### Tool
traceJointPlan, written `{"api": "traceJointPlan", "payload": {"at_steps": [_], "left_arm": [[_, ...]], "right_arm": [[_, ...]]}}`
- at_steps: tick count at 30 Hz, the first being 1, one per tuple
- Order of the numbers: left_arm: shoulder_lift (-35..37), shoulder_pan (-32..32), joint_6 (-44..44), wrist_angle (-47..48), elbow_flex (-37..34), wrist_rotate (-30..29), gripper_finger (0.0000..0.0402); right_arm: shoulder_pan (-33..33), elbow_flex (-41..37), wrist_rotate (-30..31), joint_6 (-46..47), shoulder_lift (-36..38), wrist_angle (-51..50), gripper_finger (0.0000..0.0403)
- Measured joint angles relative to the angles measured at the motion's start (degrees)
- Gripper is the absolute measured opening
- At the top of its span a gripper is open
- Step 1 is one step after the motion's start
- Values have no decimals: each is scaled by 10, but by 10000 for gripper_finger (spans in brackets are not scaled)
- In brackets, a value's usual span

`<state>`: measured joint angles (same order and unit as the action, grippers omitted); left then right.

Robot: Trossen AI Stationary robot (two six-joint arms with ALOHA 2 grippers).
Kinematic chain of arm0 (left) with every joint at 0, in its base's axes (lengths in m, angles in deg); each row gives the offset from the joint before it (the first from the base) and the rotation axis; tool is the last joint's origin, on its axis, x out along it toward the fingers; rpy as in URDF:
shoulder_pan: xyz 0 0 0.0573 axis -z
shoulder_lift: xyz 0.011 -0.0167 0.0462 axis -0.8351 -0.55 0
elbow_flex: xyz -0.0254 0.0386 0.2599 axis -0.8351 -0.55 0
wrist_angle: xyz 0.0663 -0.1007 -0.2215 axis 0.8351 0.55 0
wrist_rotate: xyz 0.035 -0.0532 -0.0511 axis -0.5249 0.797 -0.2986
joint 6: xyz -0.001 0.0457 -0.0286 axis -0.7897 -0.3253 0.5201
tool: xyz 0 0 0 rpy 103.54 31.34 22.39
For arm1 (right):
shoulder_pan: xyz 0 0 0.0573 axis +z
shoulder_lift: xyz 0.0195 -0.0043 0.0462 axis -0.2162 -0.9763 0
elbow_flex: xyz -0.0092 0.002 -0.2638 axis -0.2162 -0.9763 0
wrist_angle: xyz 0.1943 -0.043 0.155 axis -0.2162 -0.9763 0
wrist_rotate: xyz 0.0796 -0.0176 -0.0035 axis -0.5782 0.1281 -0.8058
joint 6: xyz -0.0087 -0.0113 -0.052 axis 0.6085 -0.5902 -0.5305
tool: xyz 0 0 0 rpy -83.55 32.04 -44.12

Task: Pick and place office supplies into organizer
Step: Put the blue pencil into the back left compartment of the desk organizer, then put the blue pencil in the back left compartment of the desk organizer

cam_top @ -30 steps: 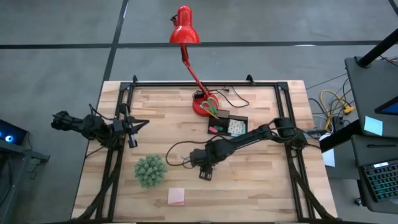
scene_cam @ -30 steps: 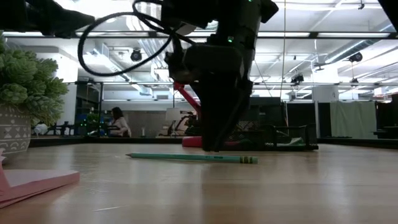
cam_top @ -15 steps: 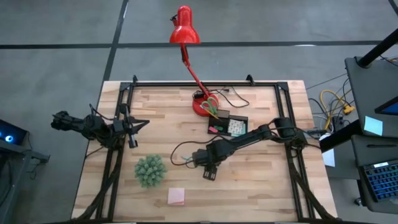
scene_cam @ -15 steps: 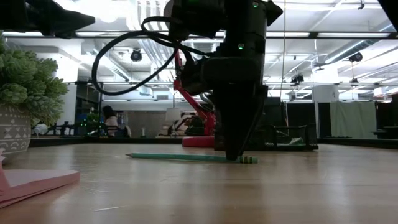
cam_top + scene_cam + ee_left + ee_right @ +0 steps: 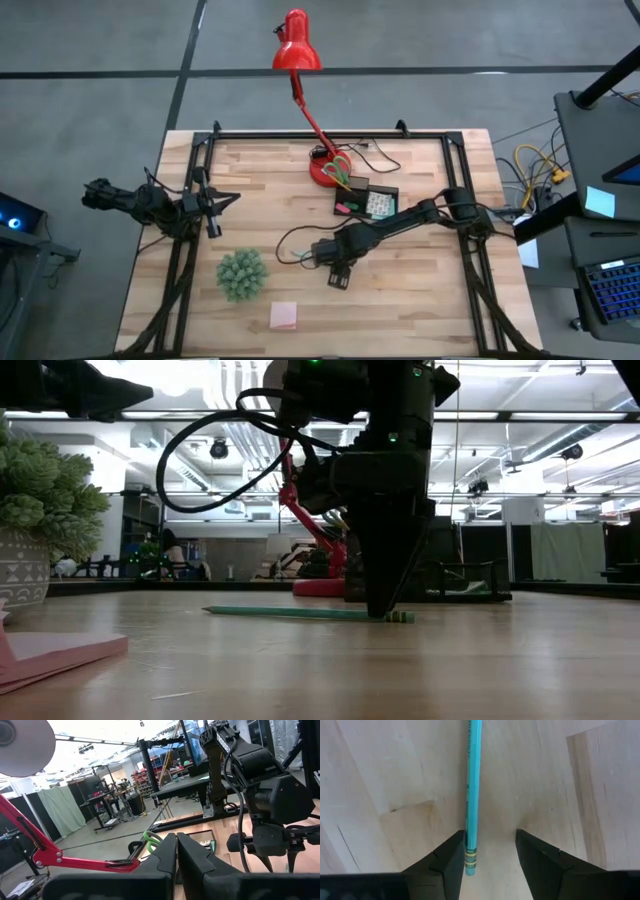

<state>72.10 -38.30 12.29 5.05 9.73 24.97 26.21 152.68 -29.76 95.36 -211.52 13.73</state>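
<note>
The teal pen (image 5: 471, 780) lies flat on the wooden table (image 5: 420, 300); in the low view the pen (image 5: 290, 613) stretches left from its banded end. My right gripper (image 5: 490, 851) is open and points down at the table, its fingers on either side of that banded end (image 5: 470, 857). It stands at the table's middle (image 5: 337, 272) and reaches the tabletop in the low view (image 5: 385, 610). My left gripper (image 5: 176, 865) is shut and waits over the table's left side (image 5: 218, 203). The black organizer (image 5: 368, 202) sits beside the red lamp base. A pink sticky pad (image 5: 284, 316) lies near the near edge. My right gripper comes from above with its fingers across the pen's banded end (image 5: 470, 862). That end lies close against the inner side of one finger (image 5: 451, 860); I cannot tell whether they touch. The other finger stands apart. The pen lies on the table.
A fuzzy green plant ball (image 5: 241, 273) stands left of my right gripper. The red desk lamp base (image 5: 325, 172), with the green-handled scissors (image 5: 343, 168) at it, is at the far middle. A black cable (image 5: 292, 245) loops beside the right wrist. Black frame rails run along both sides.
My right gripper has moved toward the table's right edge along the pen, from over its middle to its banded end, and has come down a little to the tabletop. The pen has stayed where it was.
</note>
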Motion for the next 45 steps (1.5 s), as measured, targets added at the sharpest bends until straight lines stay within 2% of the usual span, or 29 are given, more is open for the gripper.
{"api": "traceJointPlan", "payload": {"at_steps": [7,18,45], "left_arm": [[0,0,0,0,0,0,0],[0,0,0,0,0,0,0],[0,0,0,0,0,0,0]], "right_arm": [[3,-5,6,-8,-1,7,126],[16,-17,9,-14,-2,13,16],[16,-6,25,-16,21,3,8]]}}
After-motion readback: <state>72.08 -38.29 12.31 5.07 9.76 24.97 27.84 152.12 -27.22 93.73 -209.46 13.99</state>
